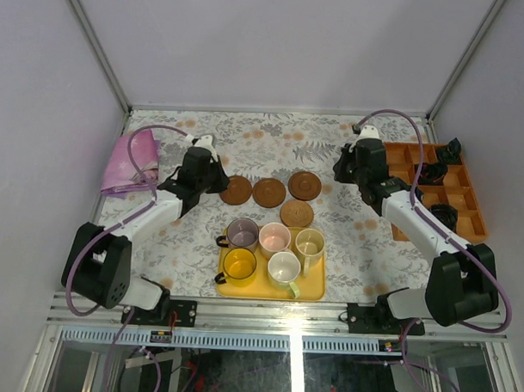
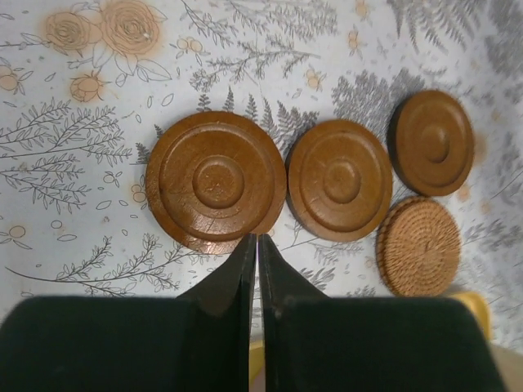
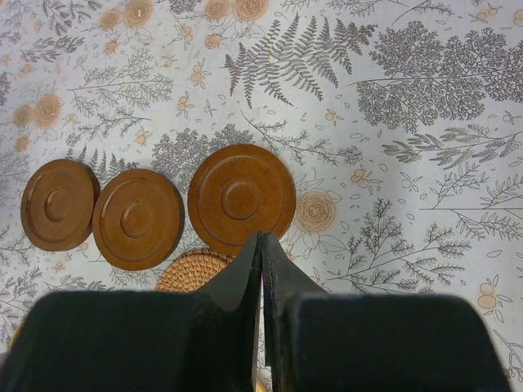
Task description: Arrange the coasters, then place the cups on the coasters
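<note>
Three brown wooden coasters (image 1: pixel 236 191) (image 1: pixel 269 193) (image 1: pixel 304 185) are counted on the desk (image 1: pixel 191 245). One woven coaster (image 1: pixel 297 214) is seen too. Five cups are counted on one yellow tray (image 1: pixel 315 292): purple-grey (image 1: pixel 242 234), pink (image 1: pixel 274 239), cream (image 1: pixel 309 245), yellow (image 1: pixel 239 265) and white (image 1: pixel 284 268). One orange box (image 1: pixel 465 182) and one pink bag (image 1: pixel 130 161) are seen.

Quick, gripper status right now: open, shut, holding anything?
Left gripper: jaws shut, holding nothing.
Right gripper: jaws shut, holding nothing.
</note>
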You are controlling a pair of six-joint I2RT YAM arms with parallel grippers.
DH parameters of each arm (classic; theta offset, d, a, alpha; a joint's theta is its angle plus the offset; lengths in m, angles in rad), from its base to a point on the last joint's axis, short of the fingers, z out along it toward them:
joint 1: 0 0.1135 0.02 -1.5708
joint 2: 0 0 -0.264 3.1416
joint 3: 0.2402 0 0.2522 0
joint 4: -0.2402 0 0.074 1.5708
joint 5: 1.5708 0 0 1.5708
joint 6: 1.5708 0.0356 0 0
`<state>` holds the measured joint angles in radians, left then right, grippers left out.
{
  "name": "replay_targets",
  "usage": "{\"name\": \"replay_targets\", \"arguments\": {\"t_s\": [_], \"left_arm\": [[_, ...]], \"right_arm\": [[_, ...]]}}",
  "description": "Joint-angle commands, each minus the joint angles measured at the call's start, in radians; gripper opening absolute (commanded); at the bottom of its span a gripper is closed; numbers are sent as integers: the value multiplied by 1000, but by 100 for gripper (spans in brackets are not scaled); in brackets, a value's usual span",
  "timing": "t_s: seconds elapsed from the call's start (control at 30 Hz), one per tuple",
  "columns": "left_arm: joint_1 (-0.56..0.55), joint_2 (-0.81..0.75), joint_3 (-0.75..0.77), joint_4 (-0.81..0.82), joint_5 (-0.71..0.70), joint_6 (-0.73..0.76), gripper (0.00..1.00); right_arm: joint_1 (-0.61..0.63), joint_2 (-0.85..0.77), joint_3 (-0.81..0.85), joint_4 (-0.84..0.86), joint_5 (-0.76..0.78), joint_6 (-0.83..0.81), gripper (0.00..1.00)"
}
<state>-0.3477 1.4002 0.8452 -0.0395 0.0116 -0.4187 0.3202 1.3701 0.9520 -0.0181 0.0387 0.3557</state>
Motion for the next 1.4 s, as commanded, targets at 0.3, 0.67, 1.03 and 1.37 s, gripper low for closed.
{"name": "replay_targets", "arguments": {"t_s": [0.3,0.67,1.03,1.37], "left_arm": [[-102,151,99,-73,22,101,0],[-153,261,128,-129,10,109,0],[-170,393,189,-93,59,115,0],[-171,387,226,-50,107,109,0]], "right_arm": [[-3,24,13,2,-139,49,0],[9,133,35,-123,-262,32,0],[98,284,118,-165,-272,-2,0],[173,465,218,-192,-335,-3,0]]}}
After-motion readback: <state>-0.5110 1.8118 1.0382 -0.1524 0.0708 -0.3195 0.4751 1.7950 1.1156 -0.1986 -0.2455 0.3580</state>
